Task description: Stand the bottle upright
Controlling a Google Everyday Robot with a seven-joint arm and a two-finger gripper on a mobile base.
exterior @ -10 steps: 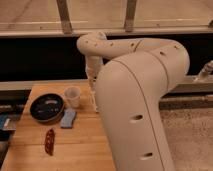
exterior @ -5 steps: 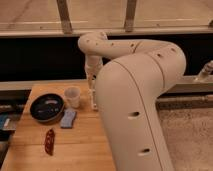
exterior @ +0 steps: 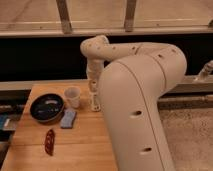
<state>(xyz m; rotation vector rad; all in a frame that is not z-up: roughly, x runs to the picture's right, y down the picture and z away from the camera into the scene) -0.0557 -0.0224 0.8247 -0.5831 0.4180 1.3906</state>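
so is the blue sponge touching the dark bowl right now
Touching, or nearly: in the camera view the blue sponge sits against the lower right rim of the dark bowl, with no wood showing between them. The gripper is over by the bottle.

Gripper (exterior: 94,98) and bottle (exterior: 95,104) perhaps touching, fingers indistinct.

The white arm (exterior: 140,95) was seen bulking across the right of the view, its upper link bent back at a rounded elbow joint and turned straight down. The pincer (exterior: 94,102) was held low at the end of the vertical wrist, largely hidden.
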